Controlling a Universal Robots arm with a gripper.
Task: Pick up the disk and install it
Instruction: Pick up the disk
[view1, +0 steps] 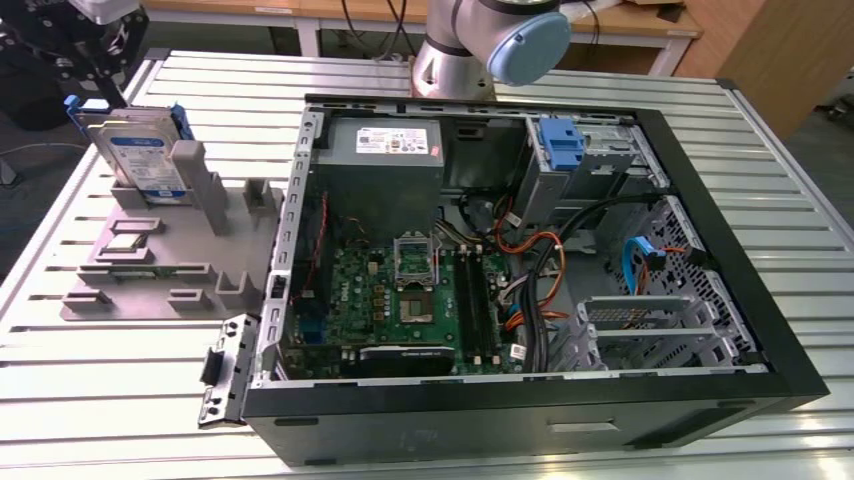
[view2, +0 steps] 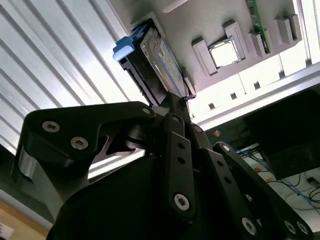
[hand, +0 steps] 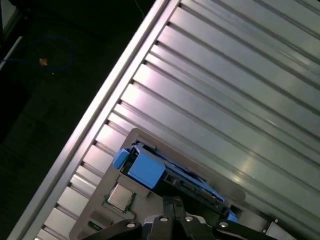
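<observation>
The disk (view1: 138, 155), a silver drive with a white-and-blue label and a blue bracket, stands on edge in a grey holder (view1: 160, 250) on the exterior view's left. My gripper (view1: 104, 75) hangs directly over its top edge. In the second wrist view the gripper (view2: 173, 98) has its fingers drawn together, meeting right at the disk's (view2: 156, 57) near end. I cannot tell whether they pinch any part of it. The first wrist view shows the gripper (hand: 173, 202) against the disk's (hand: 165, 175) blue-edged side.
An open computer case (view1: 747, 300) lies on the slatted metal table (view1: 120, 400), on the exterior view's right. Inside are a motherboard (view1: 400, 290), a grey power supply (view1: 387, 145), a blue bracket in the drive cage (view1: 563, 145) and loose cables. The arm's base (view1: 461, 50) stands behind the case.
</observation>
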